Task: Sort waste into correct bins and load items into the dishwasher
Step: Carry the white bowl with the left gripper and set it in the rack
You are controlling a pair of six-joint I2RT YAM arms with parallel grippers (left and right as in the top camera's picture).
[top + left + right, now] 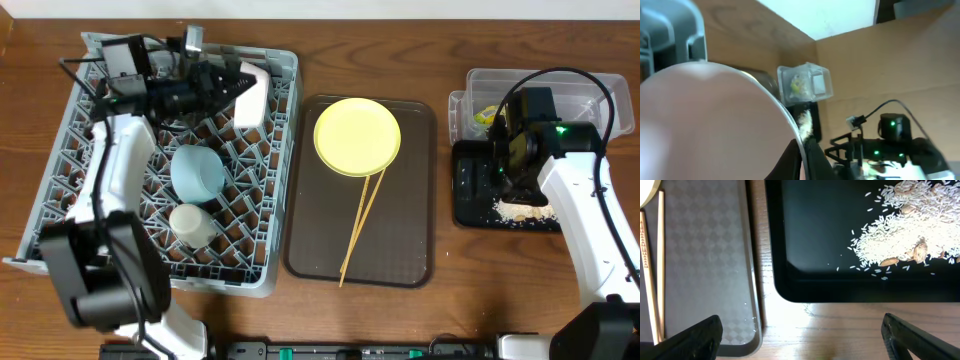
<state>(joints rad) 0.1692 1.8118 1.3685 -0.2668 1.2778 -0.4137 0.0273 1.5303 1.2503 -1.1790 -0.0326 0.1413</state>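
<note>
Grips a white bowl (252,97) in the left hand (238,84) at the far right corner of the rack (240,200). Holds the right hand (800,337) spread wide and empty over the black tray (815,230), well right of the rack, food scraps (910,235) inside.

You have one plate (357,135), two chopsticks (362,225), one blue bowl (197,172), one white bowl (250,95), one cream cup (190,225), one rack (290,100), one brown tray (400,230), one tub (590,85) and one black tray (470,190).
</note>
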